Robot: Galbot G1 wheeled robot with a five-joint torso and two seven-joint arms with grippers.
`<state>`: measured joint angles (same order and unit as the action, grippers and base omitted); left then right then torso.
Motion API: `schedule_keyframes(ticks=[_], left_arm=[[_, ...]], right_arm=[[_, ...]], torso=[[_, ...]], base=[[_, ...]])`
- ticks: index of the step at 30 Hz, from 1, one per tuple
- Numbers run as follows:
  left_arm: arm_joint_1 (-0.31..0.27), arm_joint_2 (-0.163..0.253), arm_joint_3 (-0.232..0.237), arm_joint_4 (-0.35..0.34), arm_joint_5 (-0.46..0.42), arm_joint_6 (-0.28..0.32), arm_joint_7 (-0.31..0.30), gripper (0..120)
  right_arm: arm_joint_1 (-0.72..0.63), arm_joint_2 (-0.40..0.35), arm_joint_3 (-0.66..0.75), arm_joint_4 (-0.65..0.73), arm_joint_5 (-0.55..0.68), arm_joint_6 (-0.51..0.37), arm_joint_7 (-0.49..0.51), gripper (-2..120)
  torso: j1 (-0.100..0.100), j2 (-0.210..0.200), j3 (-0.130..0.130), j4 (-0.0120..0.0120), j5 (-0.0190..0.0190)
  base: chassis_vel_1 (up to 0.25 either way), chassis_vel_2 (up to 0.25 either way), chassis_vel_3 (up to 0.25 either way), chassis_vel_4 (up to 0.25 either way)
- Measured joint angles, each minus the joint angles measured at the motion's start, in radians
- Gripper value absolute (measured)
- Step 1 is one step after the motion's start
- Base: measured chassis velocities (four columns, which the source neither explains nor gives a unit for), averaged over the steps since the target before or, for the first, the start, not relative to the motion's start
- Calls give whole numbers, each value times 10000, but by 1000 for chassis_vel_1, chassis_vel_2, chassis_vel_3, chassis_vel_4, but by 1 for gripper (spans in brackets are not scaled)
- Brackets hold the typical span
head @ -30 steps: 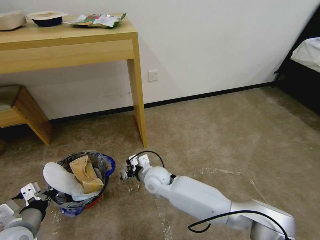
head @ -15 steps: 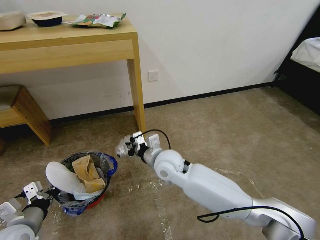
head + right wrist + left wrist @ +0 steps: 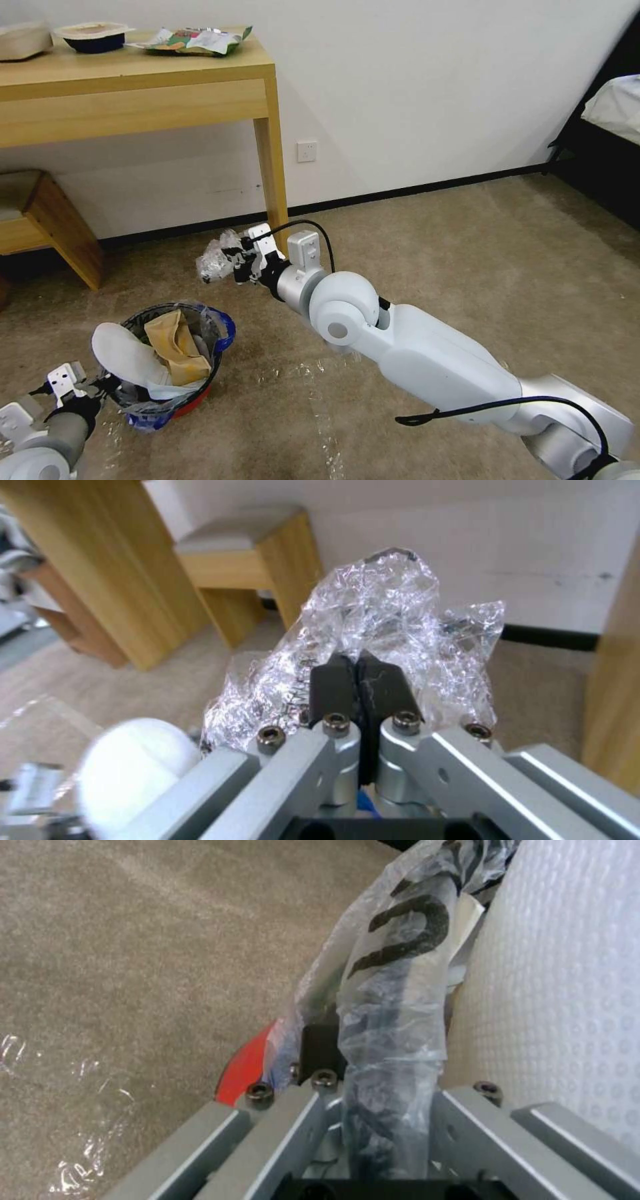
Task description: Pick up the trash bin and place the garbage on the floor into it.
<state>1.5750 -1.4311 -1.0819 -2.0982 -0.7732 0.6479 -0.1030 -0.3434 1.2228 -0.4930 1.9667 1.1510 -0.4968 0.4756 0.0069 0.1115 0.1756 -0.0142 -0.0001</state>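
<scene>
Your right tool (image 3: 235, 265), jaws pinched shut on the clear plastic scrap (image 3: 213, 257), has risen off the carpet to 1 o'clock above the bin (image 3: 175, 363), whose rim your left tool (image 3: 93, 387) grips, readying the drop.

Crinkled glossy clear plastic scrap (image 3: 373, 630) glints above the matt beige carpet floor (image 3: 467, 267); pale smooth wooden desk (image 3: 133, 87); brushed-metal right claw (image 3: 360, 680), black rubbery pads.
</scene>
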Motion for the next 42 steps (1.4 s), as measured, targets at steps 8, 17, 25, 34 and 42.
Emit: schedule_keyframes(ticks=[8,17,25,34,42], left_arm=[[-58,-14,17,4,-6,20,-18,1],[-75,-31,28,5,-5,35,-28,1],[-52,-41,24,-19,-2,35,-28,1],[-68,-51,45,-31,-3,35,-16,1],[-90,-70,74,-32,-8,32,-13,1]], right_arm=[[283,106,-309,630,768,-86,122,0],[644,303,-1405,469,1324,-417,449,0],[740,479,-2428,-211,1466,-701,701,0],[680,692,-2940,-637,1341,-766,806,0],[665,860,-3181,-961,1194,-764,807,0]], torso=[[0,0,0,0,0],[0,0,0,0,0],[0,-1,-1,0,0],[0,0,-1,0,0],[0,0,0,0,-1]], base=[[0,0,0,0],[0,0,0,0],[0,0,0,0],[0,0,0,0],[0,0,0,0]])
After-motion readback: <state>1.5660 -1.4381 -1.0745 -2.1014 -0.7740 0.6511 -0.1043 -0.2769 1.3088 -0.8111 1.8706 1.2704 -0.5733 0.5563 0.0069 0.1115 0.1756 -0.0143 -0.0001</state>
